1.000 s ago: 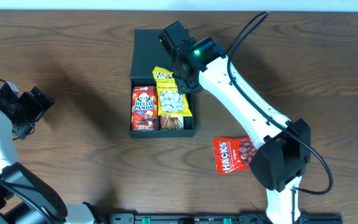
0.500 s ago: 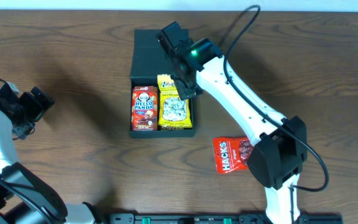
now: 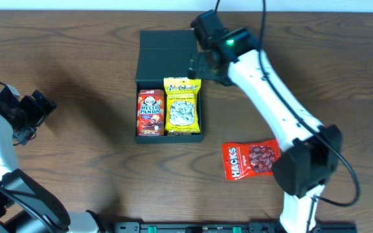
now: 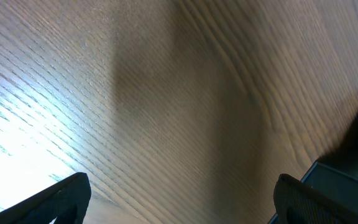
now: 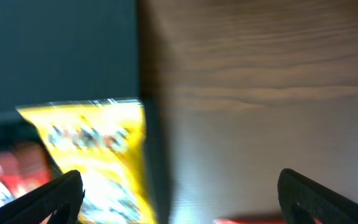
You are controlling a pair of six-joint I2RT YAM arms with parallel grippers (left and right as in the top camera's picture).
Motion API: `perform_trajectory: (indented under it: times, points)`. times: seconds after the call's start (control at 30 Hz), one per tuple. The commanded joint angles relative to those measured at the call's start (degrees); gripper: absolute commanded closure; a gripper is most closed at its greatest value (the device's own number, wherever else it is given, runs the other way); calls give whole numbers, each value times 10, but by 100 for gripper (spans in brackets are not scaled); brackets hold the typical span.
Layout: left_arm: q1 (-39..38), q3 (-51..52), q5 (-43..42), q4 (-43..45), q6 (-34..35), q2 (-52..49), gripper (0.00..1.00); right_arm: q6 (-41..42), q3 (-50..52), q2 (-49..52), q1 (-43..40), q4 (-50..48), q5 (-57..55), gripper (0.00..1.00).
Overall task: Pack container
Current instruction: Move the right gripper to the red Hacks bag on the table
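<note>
Dark wood table (image 3: 76, 77) stretches wide left of the container (image 3: 164, 52), which holds 3 items (image 3: 182, 110). Both right gripper (image 5: 179, 196) and left gripper (image 4: 185, 199) hang spread, empty.

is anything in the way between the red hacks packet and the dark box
Nothing visible: only bare table lies between the Hacks packet and the container. Its tray already looks filled by the Hello Panda box and the yellow packet side by side.

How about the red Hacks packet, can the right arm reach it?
Probably yes: the Hacks packet lies uncovered on the table on that arm's side, and the right hand is open, empty.
</note>
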State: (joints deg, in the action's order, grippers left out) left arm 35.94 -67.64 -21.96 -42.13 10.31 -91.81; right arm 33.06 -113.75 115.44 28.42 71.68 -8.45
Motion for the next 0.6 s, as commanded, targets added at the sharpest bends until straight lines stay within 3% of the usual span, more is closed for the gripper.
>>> perform_trajectory:
  times: [0.0,0.33,0.47,0.57]
  points:
    - [0,-12,-1,-1,0,9,5,-133,-5,-25,-14,38,-8,1]
    - [0,-12,-1,-1,0,9,5,-210,89,-23,-45,130,-8,11]
    - [0,-12,-1,-1,0,9,5,-171,150,-23,-38,125,-7,18]
    - [0,-12,-1,-2,0,9,5,-126,185,-23,-23,118,-8,17]
